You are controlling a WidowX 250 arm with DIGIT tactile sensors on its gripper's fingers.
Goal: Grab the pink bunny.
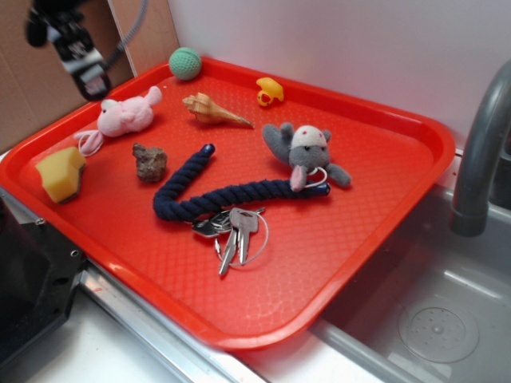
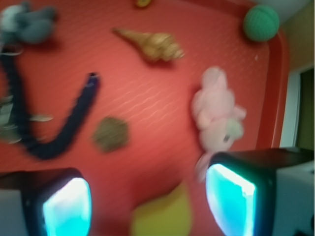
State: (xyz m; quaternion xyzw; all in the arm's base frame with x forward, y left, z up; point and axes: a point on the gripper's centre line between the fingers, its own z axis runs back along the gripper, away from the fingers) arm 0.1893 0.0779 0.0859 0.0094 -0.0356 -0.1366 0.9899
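Pink bunny (image 1: pixel 126 116) lies on its side on the red tray (image 1: pixel 383 140), close to the tray's back-left rim, ears away from the back corner where the green knitted ball (image 1: pixel 185 63) sits. Its thin loop cord trails off toward the yellow sponge (image 1: pixel 61 172) at the left edge. From the wrist view I see my gripper (image 2: pixel 147 201) with its jaws spread wide and nothing between them, hanging above the tray; the bunny (image 2: pixel 216 115) sits ahead of the right-hand finger rather than centred in the gap.

To do this step well, I would shift sideways until the plush body is midway between the fingers, then come straight down and close across its narrow middle, not the ears or the cord. The fuzz should compress, so I would expect to close firmly. The sponge is near the gripper's path and the tray rim is just beside the bunny, so I judge the descent needs care to clear both.

Elsewhere on the tray: a seashell (image 1: pixel 211 110) and a brown rock (image 1: pixel 149 162) near the bunny, a navy rope (image 1: pixel 215 195) and a bunch of keys (image 1: pixel 231 231) toward the middle, a grey plush (image 1: pixel 303 152) and a small yellow toy (image 1: pixel 270 91) further right. The tray rests on the worktop (image 1: pixel 96 351) beside a metal sink (image 1: pixel 431 303) with a grey faucet (image 1: pixel 479 152), and a white wall stands behind.
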